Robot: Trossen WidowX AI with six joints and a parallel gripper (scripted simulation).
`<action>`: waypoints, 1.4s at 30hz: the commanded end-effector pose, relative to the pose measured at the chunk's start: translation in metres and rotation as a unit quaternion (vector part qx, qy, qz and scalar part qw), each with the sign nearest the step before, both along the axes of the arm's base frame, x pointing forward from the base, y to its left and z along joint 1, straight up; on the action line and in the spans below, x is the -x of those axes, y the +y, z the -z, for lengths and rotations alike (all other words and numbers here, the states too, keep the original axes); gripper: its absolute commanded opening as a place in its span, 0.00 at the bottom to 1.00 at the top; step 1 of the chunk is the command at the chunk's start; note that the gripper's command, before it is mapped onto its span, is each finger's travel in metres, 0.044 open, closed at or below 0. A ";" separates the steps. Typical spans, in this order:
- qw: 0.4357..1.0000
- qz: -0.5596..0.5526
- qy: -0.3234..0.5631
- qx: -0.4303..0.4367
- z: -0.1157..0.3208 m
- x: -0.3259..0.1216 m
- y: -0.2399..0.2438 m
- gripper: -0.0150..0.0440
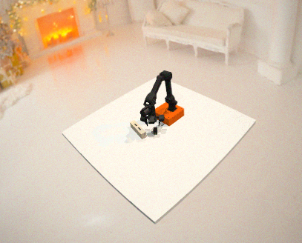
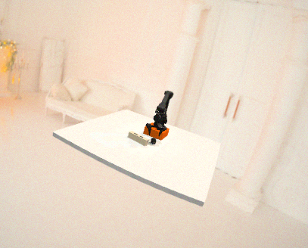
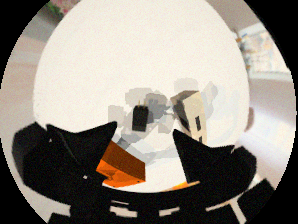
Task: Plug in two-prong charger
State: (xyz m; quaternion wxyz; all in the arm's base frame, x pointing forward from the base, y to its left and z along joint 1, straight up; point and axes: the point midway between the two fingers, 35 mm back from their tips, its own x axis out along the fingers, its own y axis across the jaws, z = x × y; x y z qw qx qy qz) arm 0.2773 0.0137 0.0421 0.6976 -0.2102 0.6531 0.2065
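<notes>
The black charger (image 1: 155, 130) (image 2: 153, 141) (image 3: 140, 119) is on the white table top, just beside one end of the power strip. In the wrist view its two thin pale prongs point to the top of the picture. The beige power strip (image 1: 142, 134) (image 2: 138, 138) (image 3: 192, 106) has two dark outlets on its upper face; in the wrist view the near finger partly covers its lower end. My gripper (image 1: 153, 124) (image 2: 154, 135) (image 3: 145, 128) is open and empty, pointing down above the charger. In the wrist view the charger shows between the fingertips, nearer the left one.
The orange base block (image 1: 174, 115) (image 2: 163, 133) (image 3: 122, 165) of the arm stands close behind the charger and the strip. The white table top (image 1: 156, 185) (image 2: 178, 162) (image 3: 145, 45) has its edges well away from them. Grey shadows lie around the charger.
</notes>
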 end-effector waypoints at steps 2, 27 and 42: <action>0.999 -0.012 0.042 0.023 0.006 0.010 0.005 1.00; 0.999 -0.014 0.046 0.025 0.038 0.009 0.006 1.00; 0.999 -0.014 0.046 0.025 0.062 0.009 0.006 1.00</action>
